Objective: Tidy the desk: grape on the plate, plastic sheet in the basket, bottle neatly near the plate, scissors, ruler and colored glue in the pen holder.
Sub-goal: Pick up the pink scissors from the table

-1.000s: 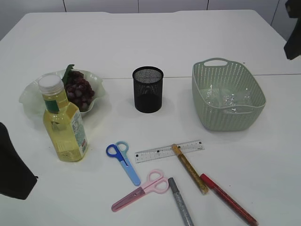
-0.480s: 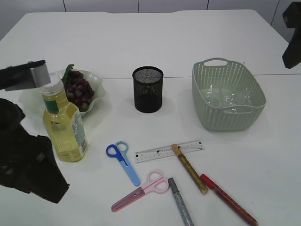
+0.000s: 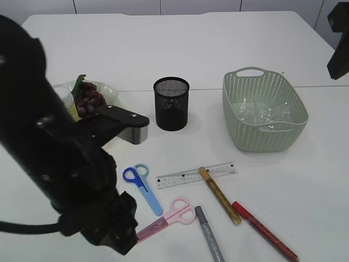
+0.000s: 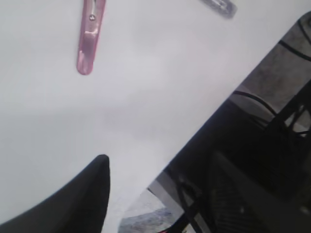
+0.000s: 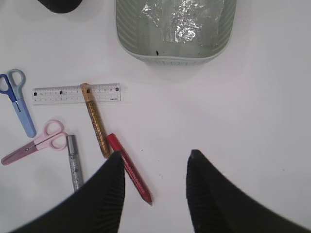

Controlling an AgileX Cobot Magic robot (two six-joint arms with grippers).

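Note:
Purple grape [image 3: 88,101] lies on the pale plate [image 3: 110,94] at the left; my left arm [image 3: 65,164] hides the bottle. The black mesh pen holder [image 3: 171,103] stands mid-table. The plastic sheet [image 3: 260,114] lies in the green basket [image 3: 265,141]. On the table lie blue scissors [image 3: 143,186], pink scissors [image 3: 164,219], the ruler [image 3: 196,175], and gold [image 3: 220,196], red [image 3: 265,231] and silver [image 3: 209,234] colored glue. My left gripper [image 4: 159,158] is open over the table's front edge, the pink scissors' blade [image 4: 88,39] ahead of it. My right gripper [image 5: 155,154] hangs open high above the red glue [image 5: 129,168].
The table's front edge [image 4: 194,131] runs diagonally under my left gripper, with dark framework below it. A part of my right arm [image 3: 338,49] shows at the upper right. The basket [image 5: 172,56] lies ahead of my right gripper.
My left arm has swung down and to the right from the lower left corner and now covers the bottle and the table's left side. The right arm has not moved.

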